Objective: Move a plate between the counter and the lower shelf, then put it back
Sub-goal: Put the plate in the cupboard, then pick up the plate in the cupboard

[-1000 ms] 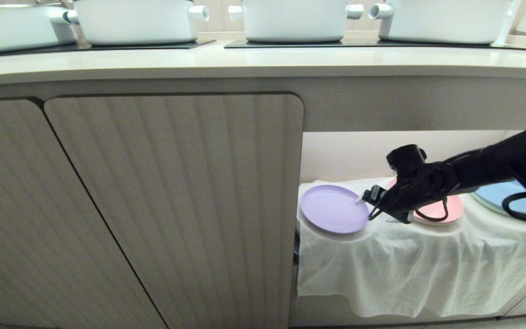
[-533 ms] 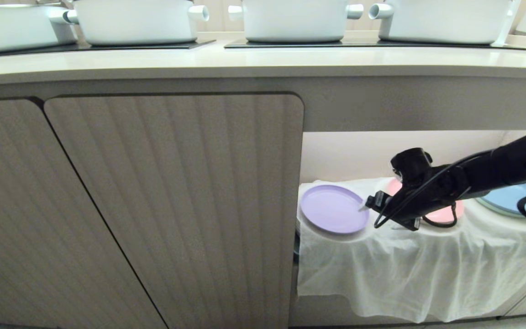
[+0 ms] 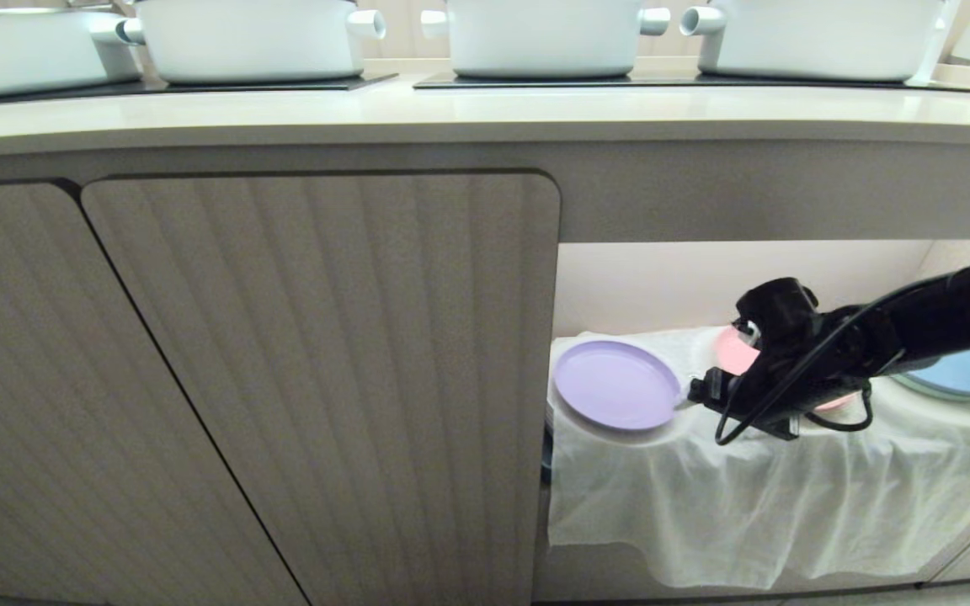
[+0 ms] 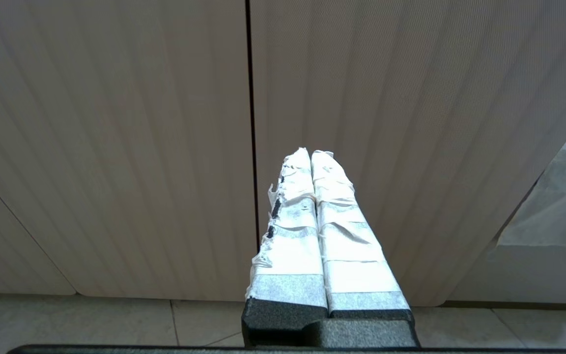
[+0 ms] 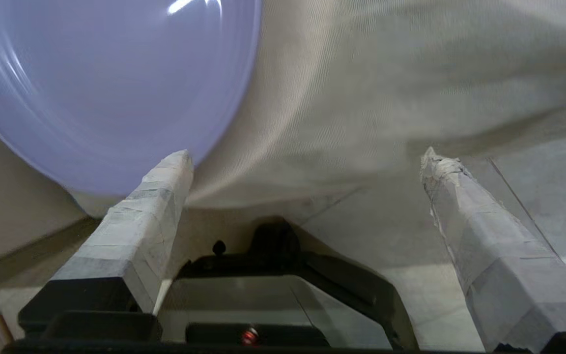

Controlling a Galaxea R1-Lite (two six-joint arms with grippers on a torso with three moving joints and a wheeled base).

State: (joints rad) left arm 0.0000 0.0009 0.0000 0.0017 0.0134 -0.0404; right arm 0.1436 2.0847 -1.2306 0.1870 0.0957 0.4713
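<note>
The lilac plate (image 3: 617, 385) lies flat on the white cloth at the left end of the lower shelf (image 3: 645, 286). My right gripper (image 3: 690, 397) hovers just off the plate's right rim, open and empty. In the right wrist view the plate (image 5: 106, 83) fills one corner, and one taped fingertip (image 5: 172, 169) sits at its rim while my right gripper (image 5: 307, 164) spans bare cloth. The counter (image 3: 485, 109) runs above, with no plate on it. My left gripper (image 4: 311, 156) is shut on nothing, parked facing the cabinet doors.
A pink plate (image 3: 733, 353) is half hidden behind my right wrist, and a blue plate (image 3: 961, 373) lies further right on the cloth (image 3: 754, 497). White pots (image 3: 544, 34) stand on black hob panels. A ribbed cabinet door (image 3: 325, 379) borders the shelf opening's left side.
My right gripper has pulled back to the right and a little down, its fingertip coming off the lilac plate's rim. The plate has stayed where it was on the cloth.
</note>
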